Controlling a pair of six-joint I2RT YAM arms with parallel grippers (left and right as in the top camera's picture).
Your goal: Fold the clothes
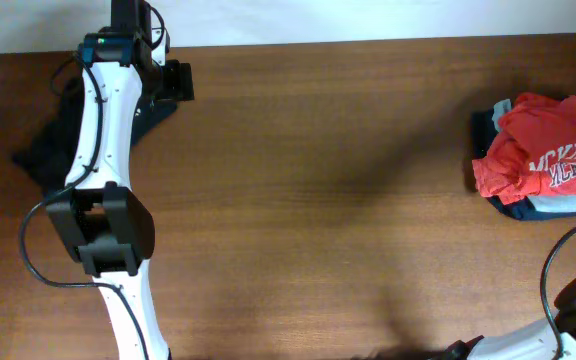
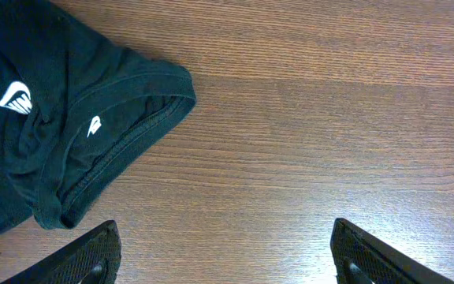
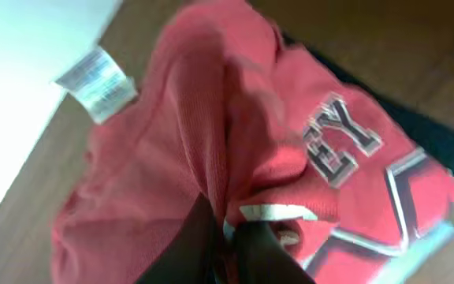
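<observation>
The red T-shirt (image 1: pixel 538 160) lies crumpled at the bench's (image 1: pixel 318 200) far right edge, a ridge of it pinched in the clenched right fingers (image 3: pixel 262 256), while the black garment (image 2: pixel 46 134) lies ahead and left of the spread, empty left fingers (image 2: pixel 93 256).

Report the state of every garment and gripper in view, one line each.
red T-shirt, crumpled and unfolded, on top of other clothes at the right edge of the table.
black garment, rumpled and unfolded, lying on the table, not gripped.
left gripper, open and empty, over bare wood beside the black garment.
right gripper, shut on a fold of the red T-shirt.
</observation>
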